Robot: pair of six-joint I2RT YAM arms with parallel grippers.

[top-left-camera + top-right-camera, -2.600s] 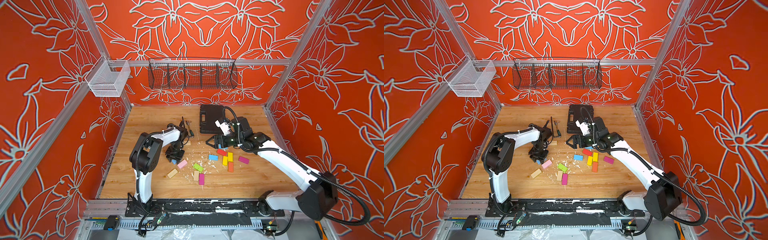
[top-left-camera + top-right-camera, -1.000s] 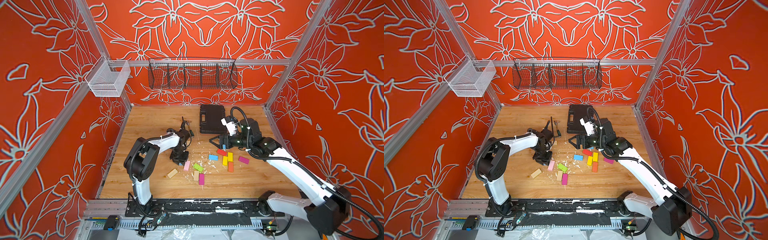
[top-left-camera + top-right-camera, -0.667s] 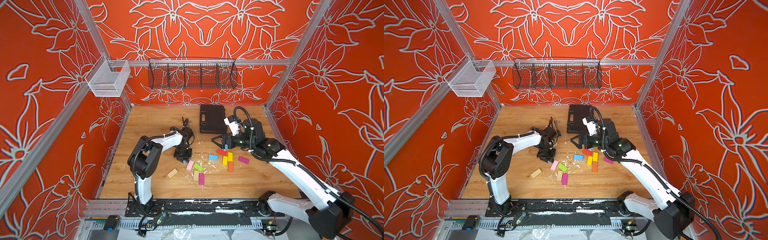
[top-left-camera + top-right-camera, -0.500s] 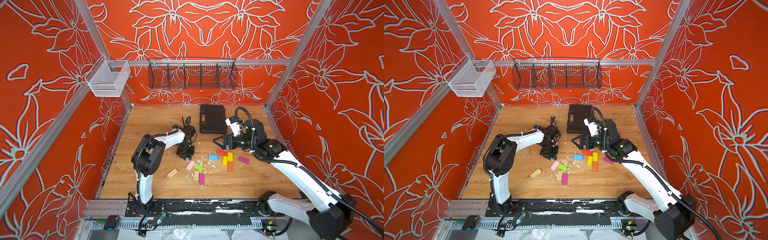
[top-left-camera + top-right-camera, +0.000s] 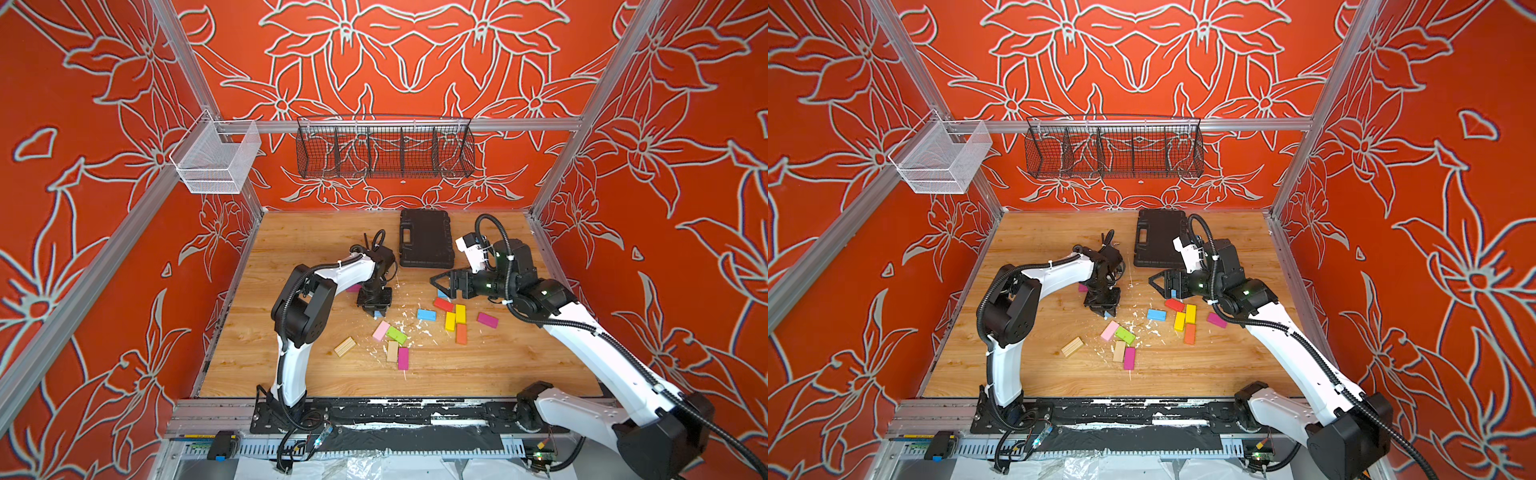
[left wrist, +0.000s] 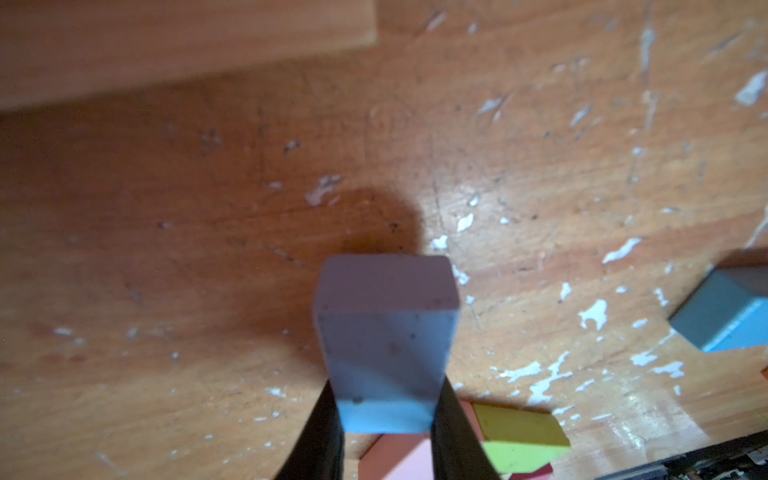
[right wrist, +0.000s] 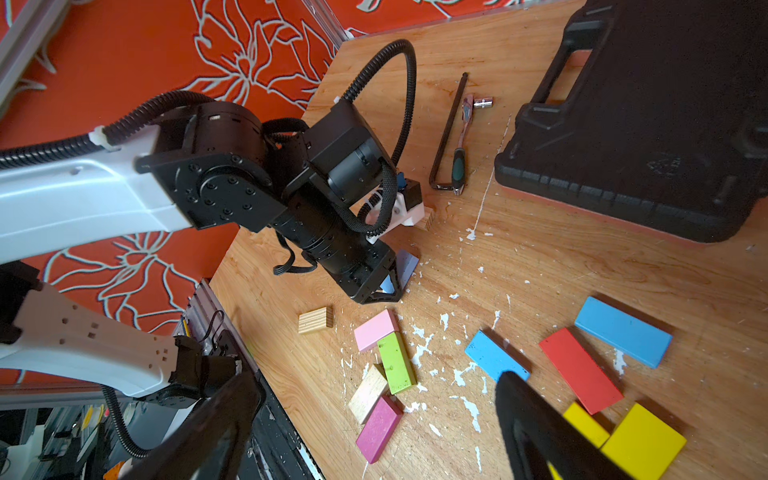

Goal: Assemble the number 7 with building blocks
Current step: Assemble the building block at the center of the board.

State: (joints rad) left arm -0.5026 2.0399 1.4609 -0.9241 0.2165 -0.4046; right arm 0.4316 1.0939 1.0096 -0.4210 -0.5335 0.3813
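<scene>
Wooden tabletop (image 5: 498, 365), blue block (image 6: 386, 332) — pinched between left jaws

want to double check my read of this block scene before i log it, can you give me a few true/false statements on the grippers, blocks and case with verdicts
1. The left gripper is shut on a pale blue wooden block. True.

2. The right gripper grips the red wooden block. False: its jaws are open and hold nothing; the red wooden block lies flat on the wooden table.

3. The lime green wooden block touches the light pink wooden block. True.

4. The black plastic case stands open. False: it lies closed and flat at the back of the wooden table.
</scene>
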